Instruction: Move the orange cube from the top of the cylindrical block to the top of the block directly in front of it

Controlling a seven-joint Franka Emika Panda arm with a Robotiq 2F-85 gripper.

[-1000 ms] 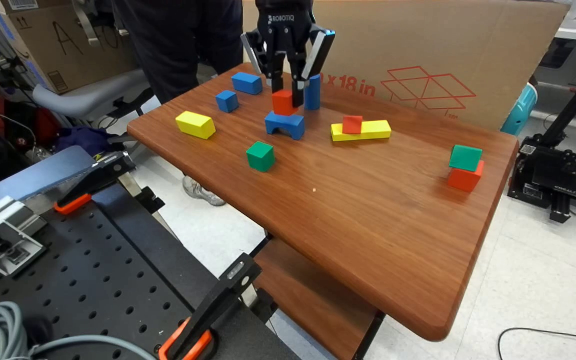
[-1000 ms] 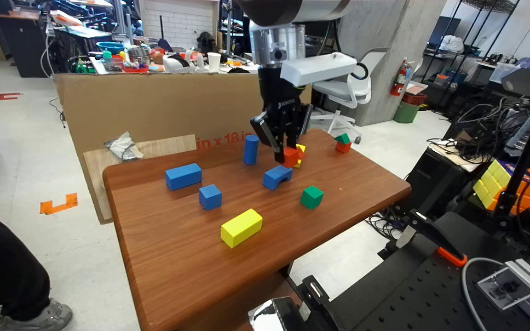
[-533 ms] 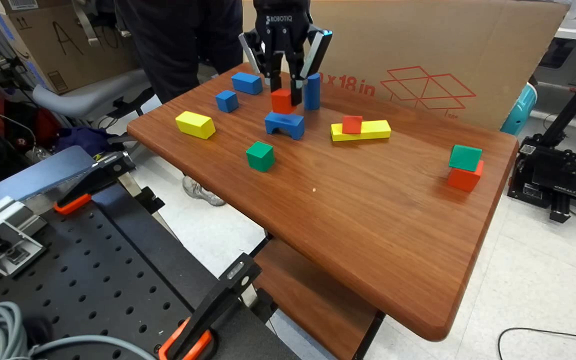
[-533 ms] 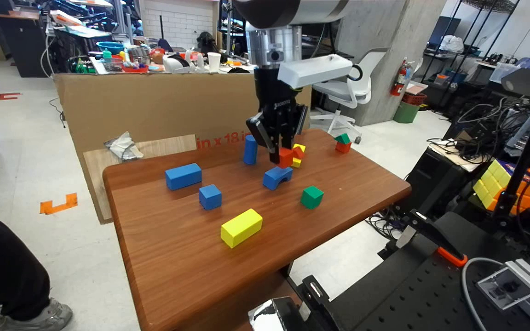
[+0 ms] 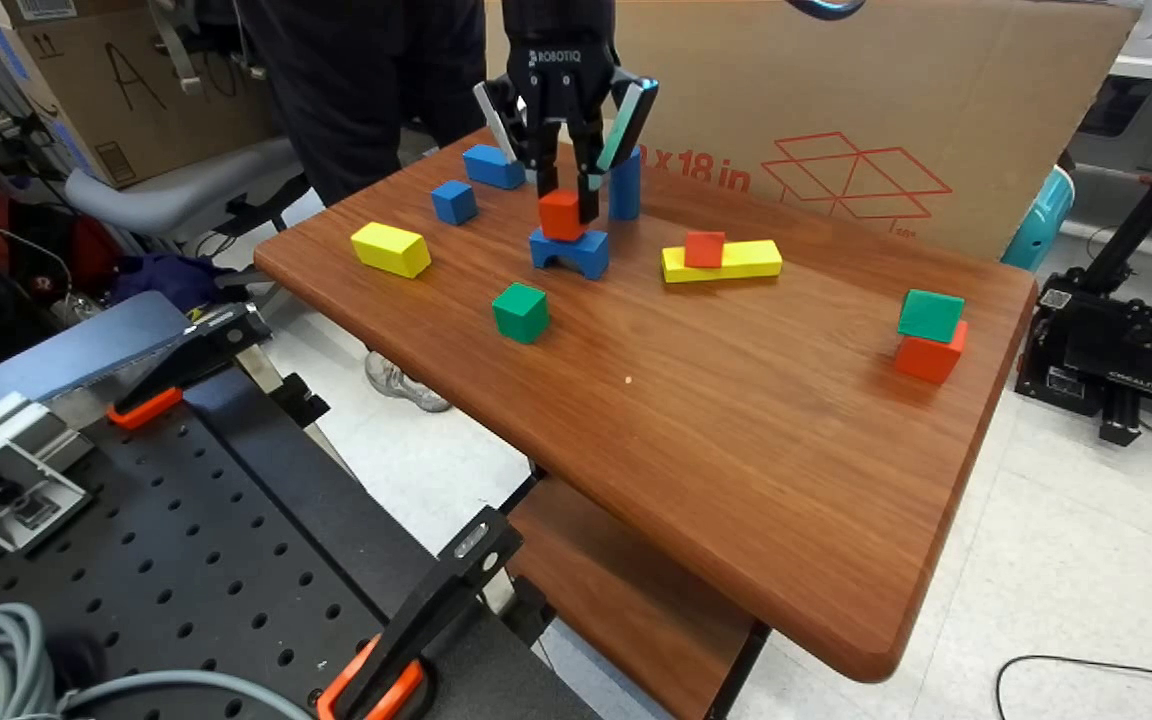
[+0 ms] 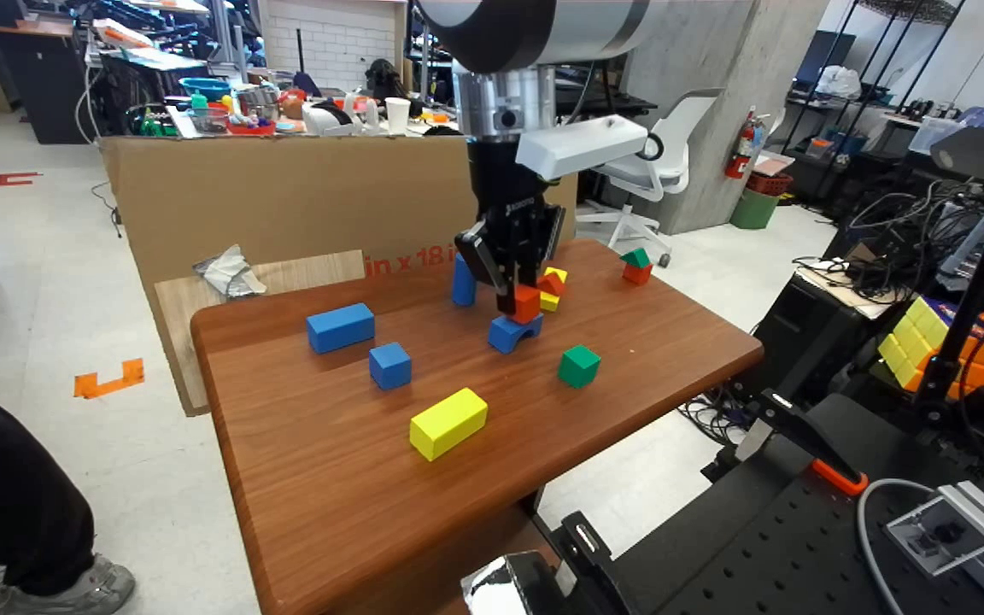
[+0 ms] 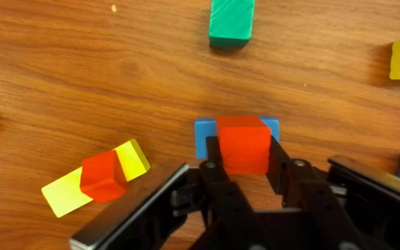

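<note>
Snugly the claw (image 7: 244,147) clasps the orange cube (image 5: 560,216), which perhaps touches the blue arch (image 5: 581,252) below.

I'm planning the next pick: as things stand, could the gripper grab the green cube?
Probably not yet: the gripper is clamped on the orange cube. Otherwise, the green cube stands alone on the table, its top and sides looking free.
</note>
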